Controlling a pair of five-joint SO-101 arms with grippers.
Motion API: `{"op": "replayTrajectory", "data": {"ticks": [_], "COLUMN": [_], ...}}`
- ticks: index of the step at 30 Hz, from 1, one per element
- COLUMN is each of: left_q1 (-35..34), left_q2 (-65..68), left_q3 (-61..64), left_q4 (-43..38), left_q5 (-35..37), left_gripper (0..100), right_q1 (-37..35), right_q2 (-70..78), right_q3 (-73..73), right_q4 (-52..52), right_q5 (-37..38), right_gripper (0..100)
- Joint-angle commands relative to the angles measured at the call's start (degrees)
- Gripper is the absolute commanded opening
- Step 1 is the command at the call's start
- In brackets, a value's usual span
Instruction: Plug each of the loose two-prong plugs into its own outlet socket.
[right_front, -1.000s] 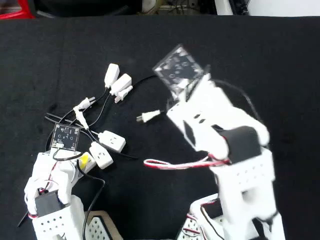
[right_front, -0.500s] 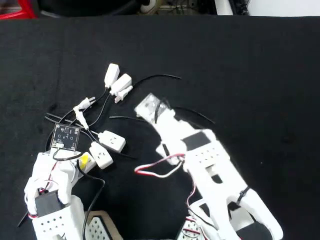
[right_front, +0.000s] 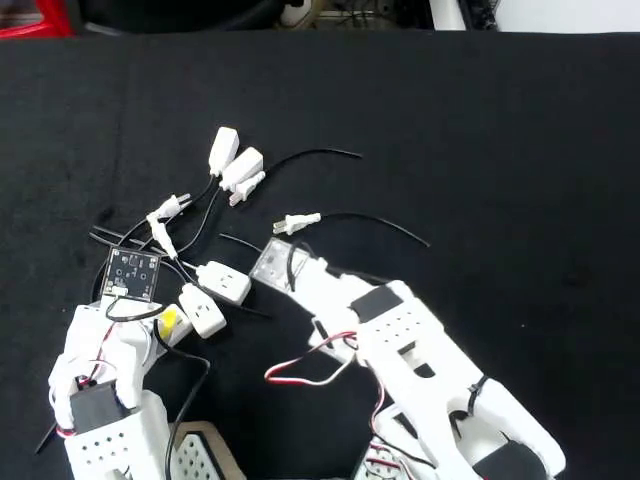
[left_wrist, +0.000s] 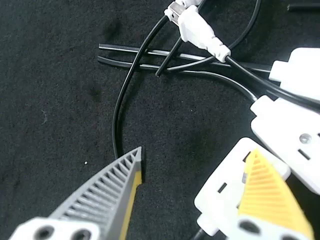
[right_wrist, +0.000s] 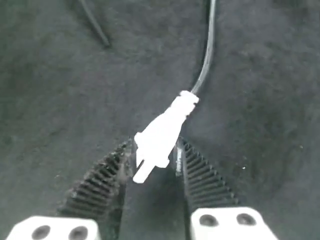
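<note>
While the right gripper's (right_wrist: 154, 148) jaws sit parted around one loose plug (right_wrist: 159, 137) on the bench (right_front: 500, 150), the left gripper's (left_wrist: 196, 154) jaws gape, released, one above a socket (left_wrist: 226, 179), one of four.

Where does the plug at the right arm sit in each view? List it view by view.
High view: the plug lies mid-table, hidden beneath the right claw.
Right wrist view: the plug lies between the fingers of the right claw.
Left wrist view: the other plug seen here is a different one, near the sockets.
Shared landmark: the plug's black cord, trailing from its back end.
</note>
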Motion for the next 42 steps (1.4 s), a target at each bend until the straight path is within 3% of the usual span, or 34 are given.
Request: {"op": "replayTrajectory", "data": {"ticks": [1,7,14,22,37,42], "left_q1": [0.7,0.7,0.6,0.6,0.6,0.6], "left_q2": [-0.1,-0.1,-0.1,-0.1,-0.1,-0.1], "left_q3": [1.7,1.7,1.7,1.7,1.8,1.8], "left_q4": [-0.3,-0.3,-0.3,-0.4,-0.4,-0.4], "left_q5": [-1.1,-1.1,-1.1,-1.1,-1.1,-1.1], "left_gripper": [31,31,31,31,31,31], "right_q1": [-0.9,-0.7,3.6,9.2,2.9,2.5], "right_q2": [0.0,7.1,32.9,54.8,52.7,52.9], "right_q3": [-6.9,-18.5,-38.0,-61.0,-69.8,-65.5], "right_q4": [4.5,10.0,16.5,34.4,46.7,44.4], "right_q5": [-2.0,-6.7,-17.1,-17.1,-17.8,-18.5], "right_gripper": [12.7,12.8,12.4,12.4,12.7,12.8]}}
